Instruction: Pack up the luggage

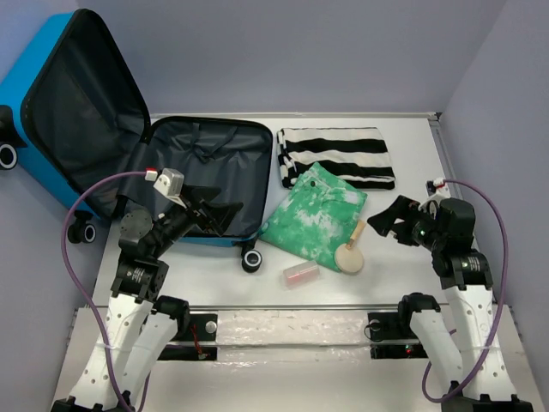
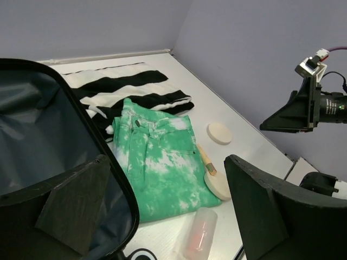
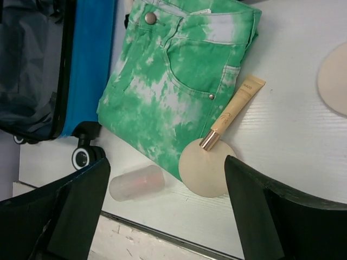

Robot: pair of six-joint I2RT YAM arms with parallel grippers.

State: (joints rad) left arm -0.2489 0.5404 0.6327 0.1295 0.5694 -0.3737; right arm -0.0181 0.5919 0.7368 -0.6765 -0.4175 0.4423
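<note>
1. At the far-left part of the table I see the luggage [image 1: 214, 159] lying open. Its black-lined base is flat, and its blue lid [image 1: 43, 81] stands tilted up at the far left.
2. Just right of the base lie folded green tie-dye jeans [image 1: 313, 210]. A folded black-and-white striped garment [image 1: 339, 154] sits beyond them.
3. A cream tube [image 3: 233, 111] rests against the jeans' right edge, with its gold cap lying on a round beige pad [image 3: 206, 170]. A second pad [image 2: 219, 132] sits just right of the tube. A small clear bottle [image 1: 301, 275] lies on its side near the jeans' near corner.
4. My left gripper [image 1: 225, 213] hovers over the near edge of the luggage base, its fingers [image 2: 70, 211] spread wide and grasping nothing.
5. My right gripper [image 1: 383, 221] hangs just right of the tube, its fingers [image 3: 260, 216] released and empty.
</note>
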